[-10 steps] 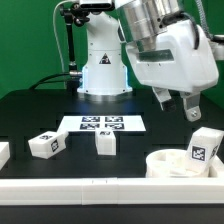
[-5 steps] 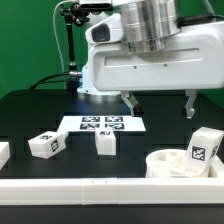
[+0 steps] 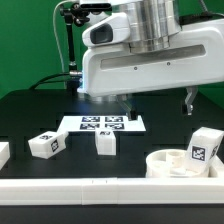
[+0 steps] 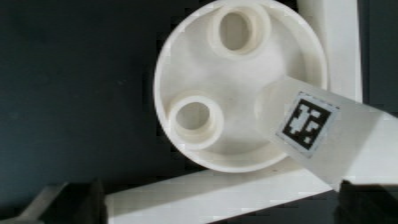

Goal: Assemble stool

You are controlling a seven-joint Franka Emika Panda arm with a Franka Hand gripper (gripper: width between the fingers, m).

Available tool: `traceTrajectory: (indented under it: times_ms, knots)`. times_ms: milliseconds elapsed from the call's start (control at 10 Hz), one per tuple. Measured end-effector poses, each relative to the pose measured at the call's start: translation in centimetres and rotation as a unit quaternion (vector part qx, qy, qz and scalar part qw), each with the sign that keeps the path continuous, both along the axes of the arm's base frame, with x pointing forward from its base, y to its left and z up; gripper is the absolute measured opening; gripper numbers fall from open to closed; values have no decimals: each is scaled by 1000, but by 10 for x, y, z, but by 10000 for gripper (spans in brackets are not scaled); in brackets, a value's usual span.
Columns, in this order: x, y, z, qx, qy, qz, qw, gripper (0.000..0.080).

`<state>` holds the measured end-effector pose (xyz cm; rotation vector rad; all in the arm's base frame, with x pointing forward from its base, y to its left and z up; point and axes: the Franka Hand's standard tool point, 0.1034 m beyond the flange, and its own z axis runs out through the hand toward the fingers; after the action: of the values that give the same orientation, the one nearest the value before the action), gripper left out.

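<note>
The round white seat (image 3: 172, 163) lies at the exterior view's front right, and in the wrist view (image 4: 222, 85) it shows two round holes. A white leg with a square tag (image 3: 203, 147) stands at the seat's right side, also seen in the wrist view (image 4: 324, 122). Two more legs (image 3: 45, 144) (image 3: 105, 144) lie on the black table, and a part of the white border shows at the left edge. My gripper (image 3: 160, 102) hangs open and empty above the table behind the seat, its fingers (image 4: 68, 205) spread wide.
The marker board (image 3: 103, 124) lies flat in front of the robot base. A long white border rail (image 3: 100, 190) runs along the front edge and shows between the fingers in the wrist view (image 4: 214, 195).
The gripper has turned from a tilted pose at the right to face-on with its fingers spread, and has come down slightly. The stool parts have not moved.
</note>
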<state>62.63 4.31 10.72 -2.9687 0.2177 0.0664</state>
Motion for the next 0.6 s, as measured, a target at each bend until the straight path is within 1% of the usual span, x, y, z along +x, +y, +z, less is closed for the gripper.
traceTrajectory:
  times_ms: [100, 200, 300, 400, 600]
  knots:
    - [-2, -16, -7, -16, -19, 45, 999, 649]
    - [-9, -32, -14, -22, -21, 59, 998, 649]
    - [-7, -43, -17, -39, -39, 61, 997, 649]
    - [-9, -53, -20, -45, -42, 56, 997, 649]
    - [-9, -50, -20, -43, -40, 57, 997, 649]
